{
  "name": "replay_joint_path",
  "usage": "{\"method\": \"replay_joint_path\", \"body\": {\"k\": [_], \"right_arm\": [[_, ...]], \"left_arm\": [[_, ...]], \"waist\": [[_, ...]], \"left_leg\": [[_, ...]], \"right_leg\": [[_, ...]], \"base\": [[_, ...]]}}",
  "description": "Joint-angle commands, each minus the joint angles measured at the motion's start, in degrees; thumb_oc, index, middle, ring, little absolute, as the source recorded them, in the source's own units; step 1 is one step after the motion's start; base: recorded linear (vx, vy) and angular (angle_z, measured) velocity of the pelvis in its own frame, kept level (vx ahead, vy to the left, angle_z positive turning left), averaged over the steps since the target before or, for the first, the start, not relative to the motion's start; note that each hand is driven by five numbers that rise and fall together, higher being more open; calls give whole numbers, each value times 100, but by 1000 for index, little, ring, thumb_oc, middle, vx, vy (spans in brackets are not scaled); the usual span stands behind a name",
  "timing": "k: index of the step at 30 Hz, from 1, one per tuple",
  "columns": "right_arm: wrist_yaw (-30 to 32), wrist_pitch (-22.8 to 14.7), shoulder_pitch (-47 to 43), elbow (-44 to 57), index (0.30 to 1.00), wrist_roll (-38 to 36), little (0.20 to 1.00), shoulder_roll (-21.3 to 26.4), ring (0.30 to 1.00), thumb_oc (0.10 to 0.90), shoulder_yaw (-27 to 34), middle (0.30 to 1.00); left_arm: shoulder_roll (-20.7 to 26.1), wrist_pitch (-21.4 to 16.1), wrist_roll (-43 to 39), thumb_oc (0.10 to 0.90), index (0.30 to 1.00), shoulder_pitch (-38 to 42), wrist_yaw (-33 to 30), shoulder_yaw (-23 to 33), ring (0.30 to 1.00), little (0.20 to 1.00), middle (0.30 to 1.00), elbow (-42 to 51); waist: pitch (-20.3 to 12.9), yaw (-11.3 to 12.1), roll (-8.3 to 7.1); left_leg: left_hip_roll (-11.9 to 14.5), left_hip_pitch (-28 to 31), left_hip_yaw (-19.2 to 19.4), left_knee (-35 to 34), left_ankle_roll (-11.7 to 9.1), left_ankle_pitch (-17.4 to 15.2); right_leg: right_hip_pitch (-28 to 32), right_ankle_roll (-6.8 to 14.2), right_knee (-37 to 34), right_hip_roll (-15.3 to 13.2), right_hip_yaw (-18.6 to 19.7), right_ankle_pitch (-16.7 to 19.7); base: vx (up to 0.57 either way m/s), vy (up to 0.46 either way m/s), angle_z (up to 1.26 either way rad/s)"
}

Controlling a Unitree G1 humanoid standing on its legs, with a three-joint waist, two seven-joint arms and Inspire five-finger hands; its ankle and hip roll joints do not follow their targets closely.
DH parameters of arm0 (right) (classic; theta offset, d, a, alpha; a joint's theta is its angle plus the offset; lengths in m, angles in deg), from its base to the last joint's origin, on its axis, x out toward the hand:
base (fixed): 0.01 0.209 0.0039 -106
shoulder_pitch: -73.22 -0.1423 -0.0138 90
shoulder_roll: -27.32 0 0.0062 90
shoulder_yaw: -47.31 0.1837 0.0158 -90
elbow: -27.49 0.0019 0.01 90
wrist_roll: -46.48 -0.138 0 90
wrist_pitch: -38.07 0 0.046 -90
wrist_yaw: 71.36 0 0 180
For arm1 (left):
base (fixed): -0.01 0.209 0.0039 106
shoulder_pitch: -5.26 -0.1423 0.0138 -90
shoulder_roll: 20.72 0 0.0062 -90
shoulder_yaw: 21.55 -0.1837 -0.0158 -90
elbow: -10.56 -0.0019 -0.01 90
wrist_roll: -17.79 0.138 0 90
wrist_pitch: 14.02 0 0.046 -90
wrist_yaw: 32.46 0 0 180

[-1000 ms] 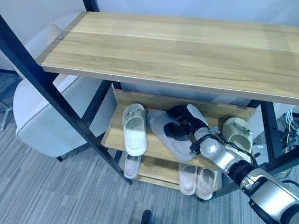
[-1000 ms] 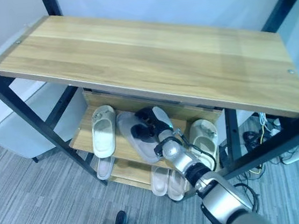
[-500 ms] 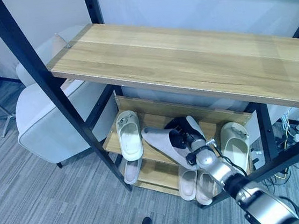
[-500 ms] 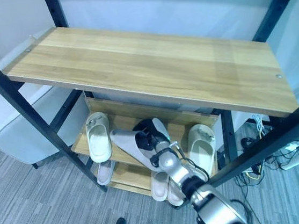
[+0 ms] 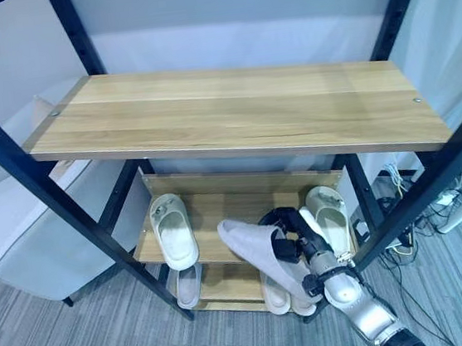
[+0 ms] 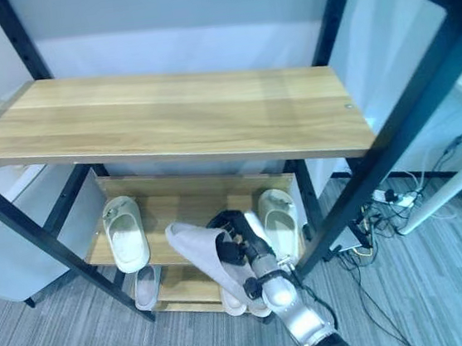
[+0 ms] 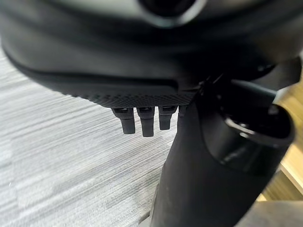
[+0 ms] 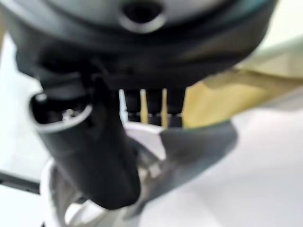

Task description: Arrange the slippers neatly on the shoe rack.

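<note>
Grey striped carpet is seen nearest, below the shoe rack. The right hand is clamped on a grey slipper, which is held tilted at the front edge of the middle shelf. A cream slipper lies at that shelf's left end and another cream slipper at its right end. Pale slippers are seen on the bottom shelf. A grey armchair stands left. The left hand is shown over carpet, its fingers relaxed and apart.
</note>
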Motion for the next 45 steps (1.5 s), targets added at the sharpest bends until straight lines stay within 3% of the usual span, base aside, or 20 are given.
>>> {"method": "replay_joint_path", "body": {"k": [1, 3, 4, 7, 8, 10, 14, 16, 17, 18, 19, 20, 22, 25, 26, 28, 36, 45], "right_arm": [[-198, -768, -357, 1178, 300, -45, 300, 25, 300, 400, -9, 300], [-253, -835, -255, 1292, 300, -100, 300, 43, 300, 400, -42, 300], [-298, -928, -175, 1316, 300, -252, 300, 41, 300, 400, -103, 300], [-333, -970, -148, 1330, 300, -306, 300, 62, 300, 400, -141, 300], [-381, -1009, -76, 1323, 300, -343, 300, 87, 300, 400, -194, 300], [-420, -1019, 17, 1351, 300, -307, 300, 148, 300, 400, -225, 300], [-451, -1086, 256, 1428, 300, -323, 300, 382, 300, 400, -117, 300], [-378, -1102, 255, 1426, 300, -331, 300, 487, 300, 400, -43, 300], [-381, -1095, 232, 1400, 300, -327, 300, 534, 300, 400, -26, 300], [-380, -1097, 228, 1396, 300, -328, 300, 537, 300, 400, -26, 300], [-516, -1149, 189, 1495, 300, -546, 300, 586, 300, 400, -88, 300], [-519, -1148, 190, 1498, 300, -550, 300, 588, 300, 400, -86, 300], [-737, -1151, 136, 1472, 300, -963, 300, 559, 300, 400, -194, 300], [-764, -1128, 69, 1477, 300, -919, 300, 582, 300, 400, -300, 300], [-806, -1090, 92, 1428, 300, -791, 300, 607, 300, 400, -356, 300], [-803, -1069, 113, 1394, 300, -702, 300, 614, 300, 400, -369, 300], [-945, -901, 242, 1069, 300, -654, 300, 345, 300, 400, -521, 300], [-1042, -875, 186, 886, 300, -566, 300, 228, 300, 400, -696, 300]], "left_arm": [[-185, -282, 208, 800, 900, 874, 104, 1, 900, 900, 900, -81], [-101, -322, 217, 800, 900, 825, 70, -1, 900, 900, 900, -29], [-80, -320, 243, 800, 900, 776, 99, -24, 900, 900, 900, -31], [-68, -323, 267, 800, 900, 765, 105, -25, 900, 900, 900, -37], [-36, -347, 284, 800, 900, 720, 119, 30, 900, 900, 900, -49], [-31, -324, 311, 800, 900, 716, 129, 86, 900, 900, 900, -83], [-111, -388, 379, 800, 900, 385, 129, 152, 900, 900, 900, -114], [-166, -427, 342, 800, 900, 397, 105, 82, 900, 900, 900, -53], [-193, -432, 326, 800, 900, 412, 83, 77, 900, 900, 900, -22], [-196, -431, 326, 800, 900, 414, 82, 77, 900, 900, 900, -22], [-247, -428, 264, 800, 900, 320, 46, 97, 900, 900, 900, -35], [-247, -429, 264, 800, 900, 319, 45, 97, 900, 900, 900, -35], [-219, -453, 103, 800, 900, 207, 9, 135, 900, 900, 900, -35], [-201, -451, 64, 800, 900, 217, 14, 107, 900, 900, 900, -24], [-199, -424, 106, 800, 900, 284, 41, 69, 900, 900, 900, -27], [-190, -398, 169, 800, 900, 314, 34, 27, 900, 900, 900, -9], [-63, -347, 545, 800, 900, 622, 88, -307, 900, 900, 900, 123], [-11, -347, 609, 800, 900, 628, 121, -273, 900, 900, 900, 71]], "waist": [[486, -49, -82], [556, -119, -99], [509, -133, -150], [475, -141, -181], [454, -133, -232], [455, -120, -280], [383, -37, -295], [555, 1, -329], [589, -9, -315], [589, -4, -309], [577, 79, -306], [572, 78, -305], [574, 163, -371], [609, 224, -405], [593, 197, -386], [594, 164, -374], [477, 60, -472], [450, -11, -394]], "left_leg": [[-309, 272, 135, 653, 229, -1155], [-353, 170, 91, 780, 251, -1142], [-451, 115, 33, 761, 281, -1082], [-507, 123, -4, 726, 288, -1063], [-601, 144, -67, 645, 293, -988], [-677, 192, -165, 575, 272, -918], [-790, 91, -259, 722, 193, -979], [-725, -401, -56, 1297, -69, -956], [-559, -496, 179, 1344, -150, -955], [-552, -509, 185, 1371, -154, -974], [-298, -613, 183, 1427, -163, -1014], [-297, -624, 183, 1438, -163, -1019], [-83, -734, -229, 1381, -242, -922], [123, -793, -475, 1267, -279, -779], [289, -668, -526, 1066, -301, -742], [355, -607, -459, 993, -334, -702], [106, -350, -181, 1061, -148, -1050], [-35, -162, 251, 1129, 37, -1266]], "right_leg": [[-638, 317, 1320, -179, 139, -416], [-785, 200, 1602, 209, 299, -604], [-800, 39, 1547, 595, 328, -760], [-794, -60, 1525, 725, 255, -818], [-837, -201, 1513, 981, 265, -875], [-776, -274, 1410, 1066, 291, -890], [-310, -334, 566, 980, 189, -667], [-227, -304, 373, 825, 44, -606], [-214, -284, 357, 761, -42, -615], [-217, -286, 359, 766, -37, -616], [-186, -260, 307, 694, -34, -569], [-189, -260, 304, 695, -34, -568], [-223, -214, 272, 604, 39, -546], [-228, -222, 312, 574, 86, -594], [-209, -217, 334, 574, 33, -683], [-172, -209, 338, 545, -20, -712], [-221, -27, 525, 210, 267, -625], [-434, 160, 726, 78, 567, -493]], "base": [[-189, 76, -27], [-122, 76, -4], [-73, 50, 14], [-41, 26, 32], [-41, 8, 38], [-16, -31, 43], [6, -54, 50], [-131, 24, 51], [-104, 47, 58], [-71, 106, 47], [-22, 73, 30], [-17, 101, -11], [11, 110, -24], [46, 144, -19], [80, 162, -6], [84, 155, -10], [94, 192, -9], [27, 93, -34]]}}
